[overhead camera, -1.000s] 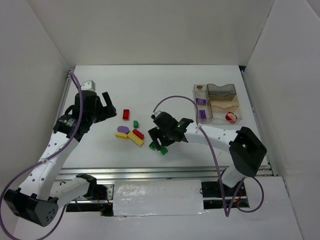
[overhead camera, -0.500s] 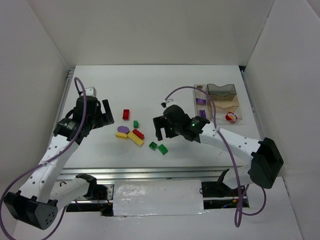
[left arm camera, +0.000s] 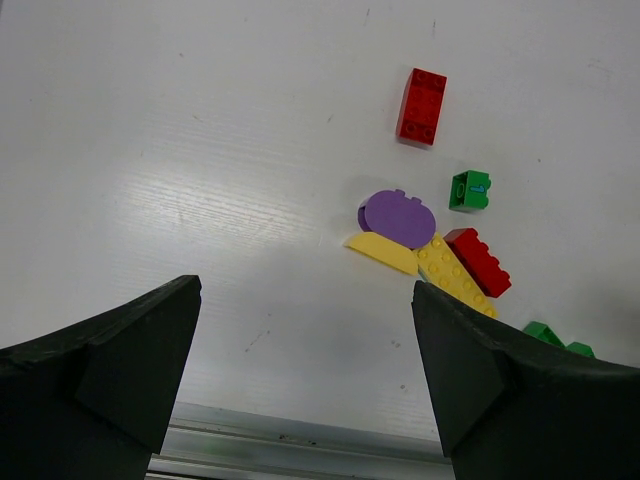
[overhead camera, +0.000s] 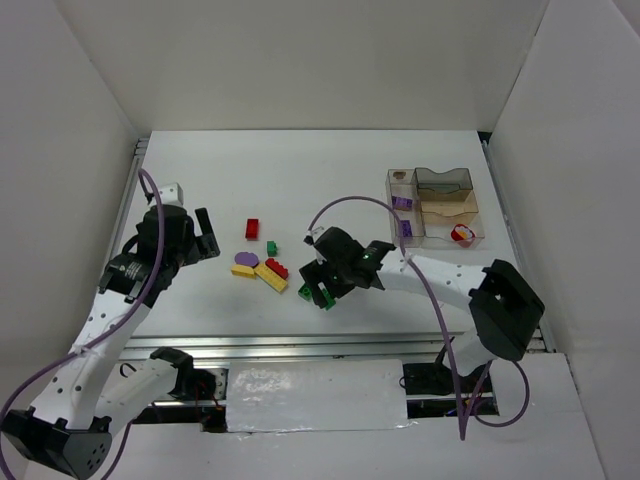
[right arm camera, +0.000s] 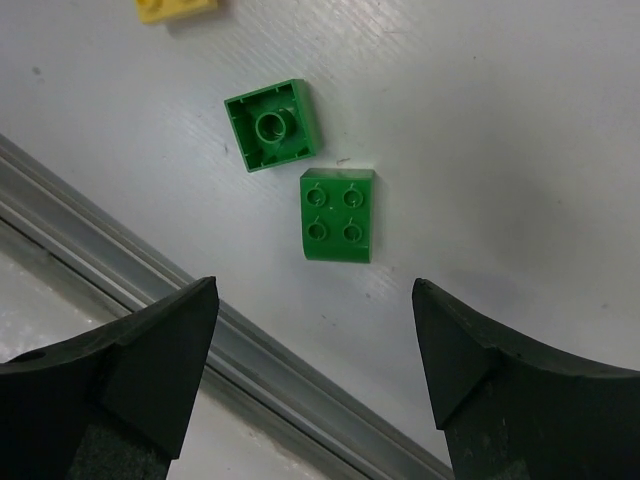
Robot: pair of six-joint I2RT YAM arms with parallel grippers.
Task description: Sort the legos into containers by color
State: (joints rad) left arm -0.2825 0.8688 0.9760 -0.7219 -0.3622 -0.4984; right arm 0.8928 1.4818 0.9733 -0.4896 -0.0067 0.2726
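Observation:
Loose legos lie mid-table: a red brick point(overhead camera: 252, 229), a small green one point(overhead camera: 271, 247), a purple round piece point(overhead camera: 246, 258), yellow pieces point(overhead camera: 268, 279) and a second red brick point(overhead camera: 277, 267). The left wrist view shows the same cluster: the red brick point(left arm camera: 421, 106), the purple piece point(left arm camera: 397, 217), a yellow brick point(left arm camera: 458, 280). My left gripper point(overhead camera: 208, 238) point(left arm camera: 305, 380) is open and empty, left of the cluster. My right gripper point(overhead camera: 316, 286) point(right arm camera: 315, 370) is open above two green bricks point(right arm camera: 273, 125) point(right arm camera: 340, 214), touching neither. The clear divided tray point(overhead camera: 447, 180) stands at the right.
The tray holds purple pieces point(overhead camera: 402, 202) and a red and yellow piece point(overhead camera: 462, 234). The metal rail of the table's front edge point(right arm camera: 200, 320) runs close under my right gripper. White walls close in the table on three sides.
My right gripper lifted away toward the back, then came down again over the two green bricks. My left arm has drawn slightly left and nearer. No brick has moved.

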